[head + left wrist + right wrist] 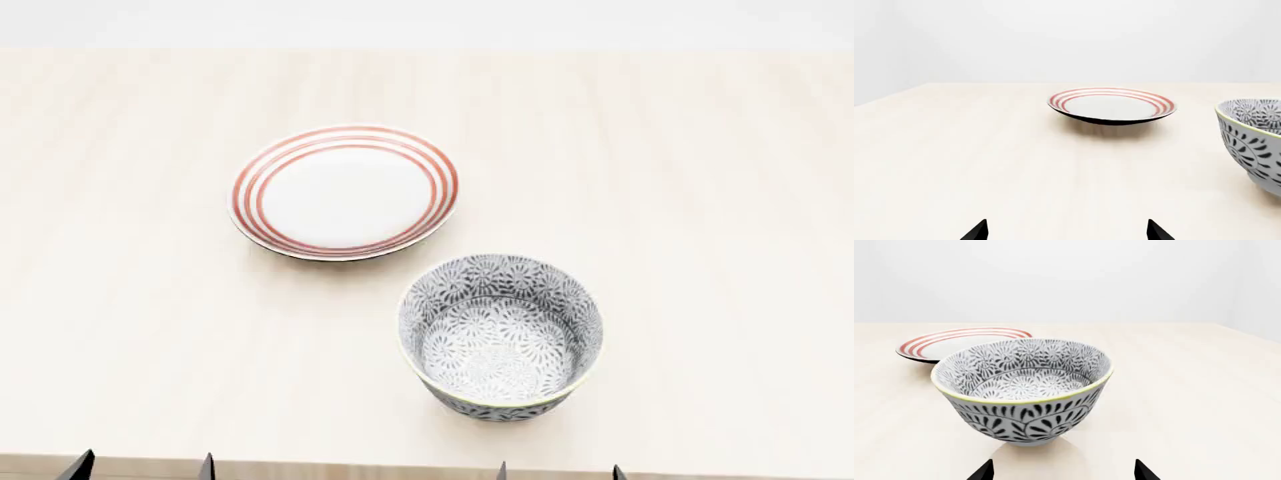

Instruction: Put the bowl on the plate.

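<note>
The bowl [501, 336] stands upright on the table, grey-and-white floral with a yellowish rim; it fills the right wrist view [1023, 390] and shows at the edge of the left wrist view [1254, 142]. The plate [346, 192], white with red rings, lies just beyond and to the left of the bowl, apart from it, also seen as the plate [1112, 105] and the plate [954, 344]. My right gripper [558, 472] is open at the near table edge, just short of the bowl. My left gripper [144, 467] is open at the near left, holding nothing.
A light wooden table [694, 180] carries both dishes. Its near edge runs along the bottom of the head view, its far edge meets a plain white wall.
</note>
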